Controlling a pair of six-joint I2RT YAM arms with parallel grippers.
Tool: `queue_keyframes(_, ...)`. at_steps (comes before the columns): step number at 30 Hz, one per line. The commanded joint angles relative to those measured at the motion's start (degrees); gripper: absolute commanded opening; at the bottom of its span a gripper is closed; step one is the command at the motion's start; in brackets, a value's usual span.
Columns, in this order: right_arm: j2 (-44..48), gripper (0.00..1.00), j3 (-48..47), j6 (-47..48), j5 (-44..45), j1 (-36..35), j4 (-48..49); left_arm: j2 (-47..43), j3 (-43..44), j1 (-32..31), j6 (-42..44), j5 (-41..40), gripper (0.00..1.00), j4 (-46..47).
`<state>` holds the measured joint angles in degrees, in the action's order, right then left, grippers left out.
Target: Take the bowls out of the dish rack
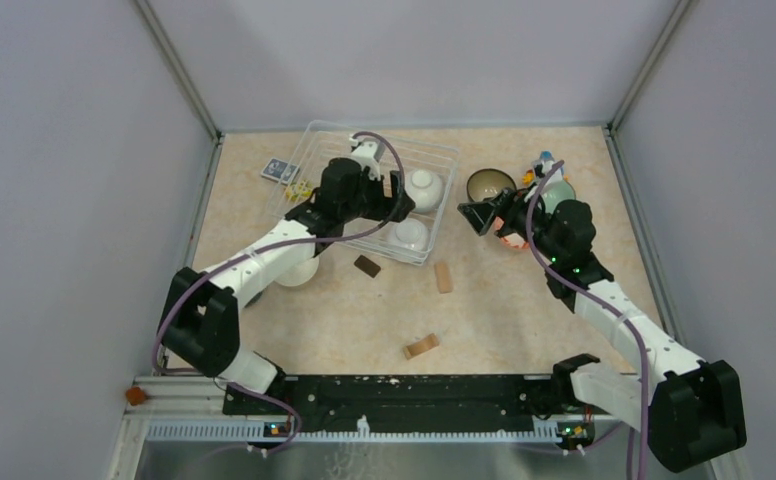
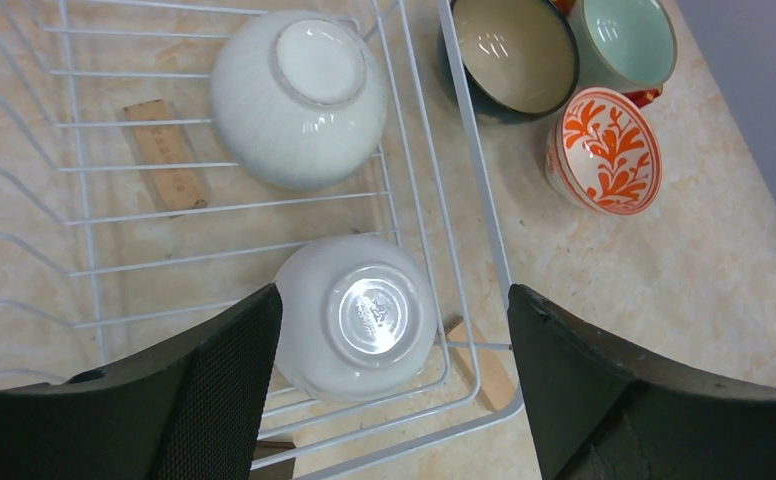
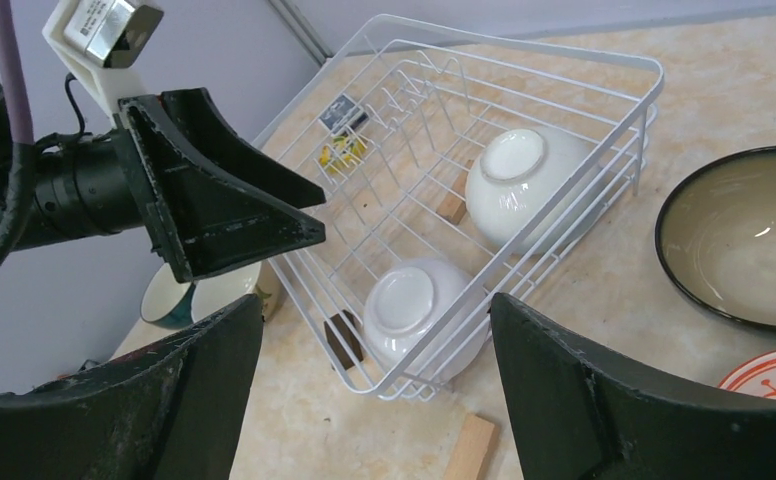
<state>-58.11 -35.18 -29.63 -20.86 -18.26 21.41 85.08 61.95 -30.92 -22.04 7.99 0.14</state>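
Dish rack (image 2: 474, 165): two upturned bowls (image 2: 299, 100) (image 2: 359, 315), base stamp (image 2: 372, 308) illegible; left pincer (image 2: 392, 300), right pincer (image 3: 372, 300) spread.

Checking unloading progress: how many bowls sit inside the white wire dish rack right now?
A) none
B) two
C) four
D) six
B: only a ribbed white ceramic bowl and a smooth white ceramic bowl, both upside down, lie inside the white wire dish rack.

White dish rack (image 2: 482, 180), two plain white bowls (image 2: 299, 100), one orange-leaf-patterned bowl (image 2: 604, 150).
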Motion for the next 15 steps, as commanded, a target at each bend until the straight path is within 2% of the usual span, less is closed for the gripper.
queue_keyframes(1, 1.7, 0.83, 0.1, 0.3, 0.4, -0.2, 1.7, 4.6, 5.4, -1.4, 4.5, 3.5, 0.86, -4.5)
queue_keyframes(3, 1.9, 0.83, 0.3, 0.2, 0.5, -0.2, 1.8, 7.1, 8.1, -2.0, 5.8, 3.3, 0.83, -7.6)
queue_keyframes(8, 2.1, 0.83, 0.4, 0.1, 0.8, -0.2, 1.4, 12.8, 14.5, -3.2, 7.8, -3.0, 0.76, -17.1)
queue_keyframes(15, 2.1, 0.83, 0.7, 0.1, 1.6, -0.2, 1.4, 15.4, 16.2, -3.3, 8.1, -8.5, 0.66, -23.8)
